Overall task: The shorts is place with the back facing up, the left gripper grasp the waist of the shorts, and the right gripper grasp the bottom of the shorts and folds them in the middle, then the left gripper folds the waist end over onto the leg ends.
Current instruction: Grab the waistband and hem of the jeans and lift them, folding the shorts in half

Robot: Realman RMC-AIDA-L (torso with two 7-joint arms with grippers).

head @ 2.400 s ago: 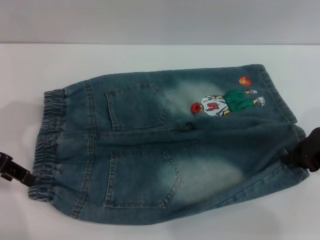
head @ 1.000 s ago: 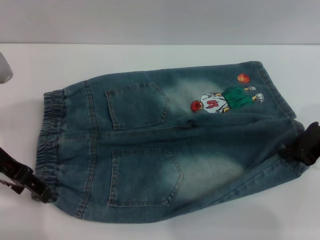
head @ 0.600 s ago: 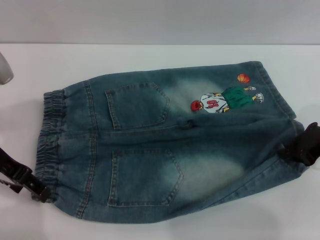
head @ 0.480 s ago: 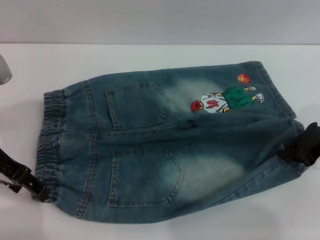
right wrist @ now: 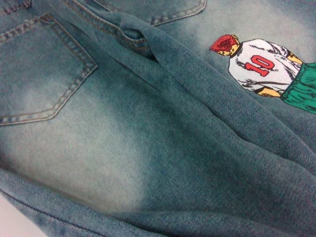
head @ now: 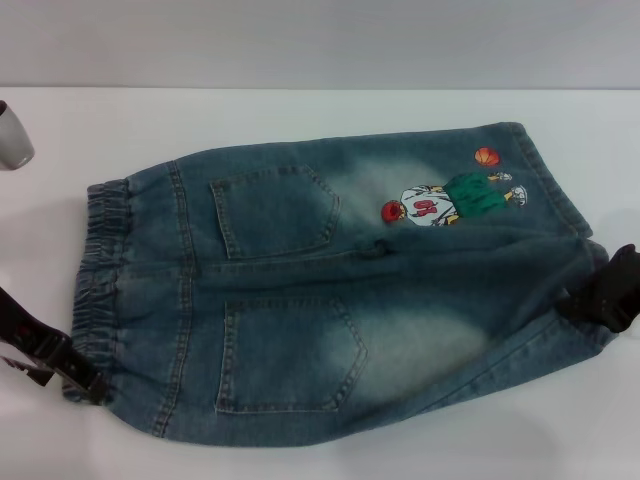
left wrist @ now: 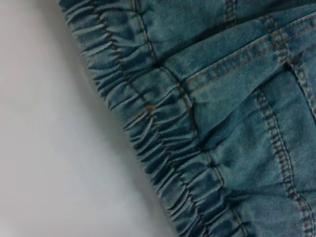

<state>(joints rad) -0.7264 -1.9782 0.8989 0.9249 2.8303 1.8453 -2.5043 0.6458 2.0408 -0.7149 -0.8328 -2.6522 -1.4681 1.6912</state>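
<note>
The blue denim shorts [head: 330, 290] lie back up on the white table, with both patch pockets showing. The elastic waist [head: 95, 280] is at the left. The hemmed leg ends [head: 560, 190] are at the right, by the cartoon print [head: 445, 200]. My left gripper [head: 82, 383] touches the near corner of the waist. Its wrist view shows the ruffled waist [left wrist: 158, 133] close up. My right gripper [head: 608, 295] rests against the near leg's hem at the right edge. Its wrist view shows a raised fold of denim [right wrist: 197, 103] beside the print [right wrist: 256, 64].
The white table [head: 300, 120] surrounds the shorts, with a strip along the back and narrower strips at the front. A white-grey rounded piece [head: 12, 138] pokes in at the far left edge. A grey wall stands behind the table.
My left gripper has slid nearer and rightward to the waist's near corner. The white-grey piece has come further into view at the left. The right gripper has barely moved.
</note>
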